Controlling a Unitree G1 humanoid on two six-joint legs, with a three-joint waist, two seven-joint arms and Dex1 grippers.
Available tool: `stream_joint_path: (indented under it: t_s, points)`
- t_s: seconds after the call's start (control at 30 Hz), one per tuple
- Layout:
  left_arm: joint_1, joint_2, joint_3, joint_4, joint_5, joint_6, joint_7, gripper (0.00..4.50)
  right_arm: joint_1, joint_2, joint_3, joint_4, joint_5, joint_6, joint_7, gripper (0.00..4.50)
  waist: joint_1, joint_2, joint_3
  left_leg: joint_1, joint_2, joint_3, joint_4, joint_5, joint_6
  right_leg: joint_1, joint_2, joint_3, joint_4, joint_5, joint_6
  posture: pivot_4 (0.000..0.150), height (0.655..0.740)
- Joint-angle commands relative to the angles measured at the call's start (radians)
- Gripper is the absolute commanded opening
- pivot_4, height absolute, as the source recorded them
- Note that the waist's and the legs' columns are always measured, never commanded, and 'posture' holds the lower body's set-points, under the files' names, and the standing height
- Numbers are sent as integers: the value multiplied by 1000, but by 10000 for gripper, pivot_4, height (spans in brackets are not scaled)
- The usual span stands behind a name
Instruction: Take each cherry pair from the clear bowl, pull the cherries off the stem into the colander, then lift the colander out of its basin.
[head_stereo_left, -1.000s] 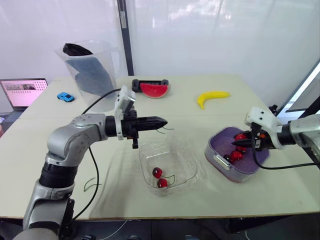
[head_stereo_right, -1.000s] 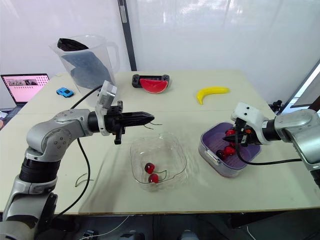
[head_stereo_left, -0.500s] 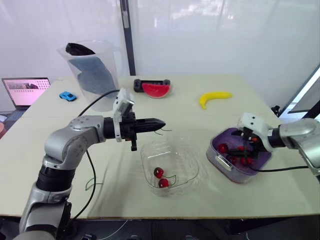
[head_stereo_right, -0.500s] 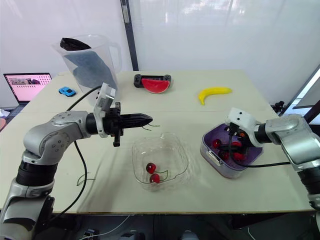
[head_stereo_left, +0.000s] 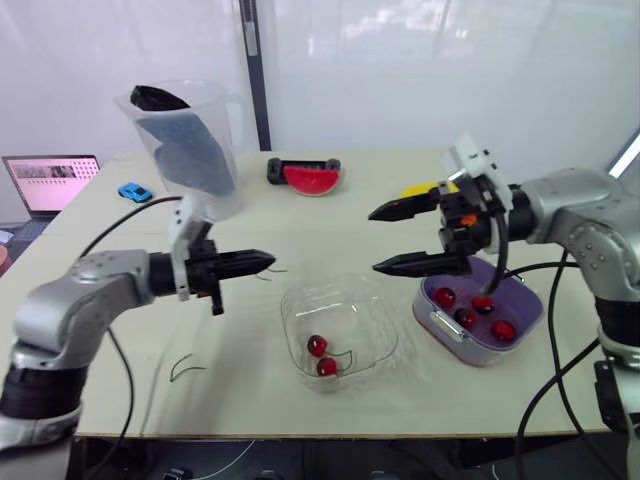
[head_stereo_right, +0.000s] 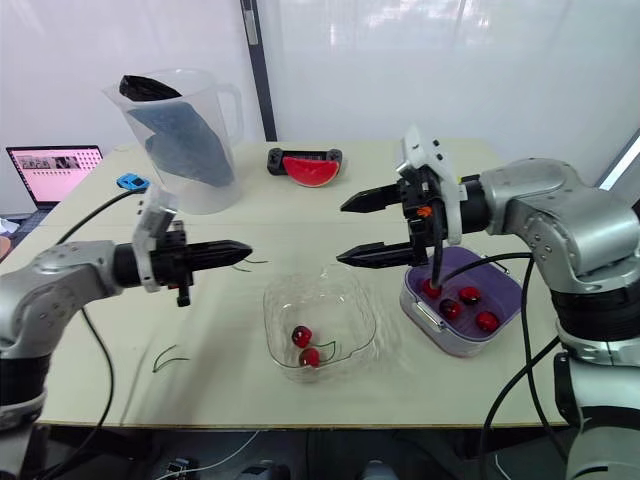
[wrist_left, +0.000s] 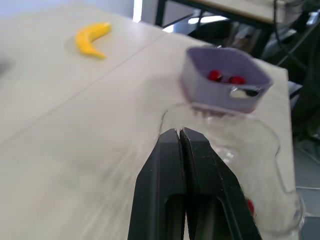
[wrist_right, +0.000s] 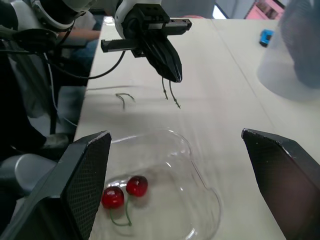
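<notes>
A: Nearest, one cherry pair (head_stereo_left: 320, 356) is logged in the clear bowl (head_stereo_left: 290, 305), stems joined.
B: At the bowl's 10 o'clock the left gripper (head_stereo_left: 268, 259) is pinched on a bare stem (wrist_right: 170, 95). At 2 o'clock the right gripper (head_stereo_left: 374, 240) is spread wide, empty.
A: Colander (head_stereo_left: 530, 305) at 3 o'clock, cherries inside. The stem is probably best dropped first, then the pair taken by its fork.
B: Both hanging strands are made plain in the right wrist view; from the head, a faint thread.

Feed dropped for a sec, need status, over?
Left gripper shut on bare stem. Right gripper open, raised, aimed at bowl. One cherry pair left in bowl; nothing over it.
</notes>
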Motion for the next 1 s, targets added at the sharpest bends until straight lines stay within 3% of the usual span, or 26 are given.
stream_joint_path:
  t_s: [0.03, 0.27, 0.4, 0.67, 0.77, 1.0]
  points:
    - [94, 45, 118, -68, -38, 22, 27, 0, -23, 16, 9, 8, -5, -35, 12, 44706, -1, 0, 0, 0, 0, 0, 0, 0, 0, 0, 0, 0, 0, 0, 0, 1500, 7400]
    - [399, -2, 259, -162, -70, 35, 114, 0, -31, 46, 62, 61, -58, -101, 34, 44706, -2, 0, 0, 0, 0, 1, 0, 0, 0, -1, 0, 1, 1, 0, 0, 1500, 7400]
    - [550, -10, 279, -138, -15, 7, 126, 0, -22, 69, 51, 82, -59, -114, 26, 44706, -1, 0, 0, 0, 0, 1, 0, 0, 0, -1, 0, 1, 1, 0, 0, 1500, 7400]
    - [604, -26, 261, -49, 40, -51, 142, 0, 2, 63, 46, 55, -60, -108, 21, 44706, 4, 0, 0, 1, 0, 1, -1, 0, 1, -1, -1, 1, 0, 0, 0, 1500, 7400]
    - [598, -22, 248, -25, 45, -51, 140, 9531, 6, 58, 42, 44, -59, -101, 16, 45000, 3, 0, 0, 1, 0, 1, -1, 0, 1, -1, -1, 1, 1, 0, 0, 1500, 7400]
    - [588, -11, 250, 12, 58, -63, 129, 44589, 9, 53, 38, 37, -58, -96, 12, 45000, 2, 0, 0, 1, 0, 1, -1, -1, 1, -1, -1, 1, 1, 0, 0, 1500, 7400]
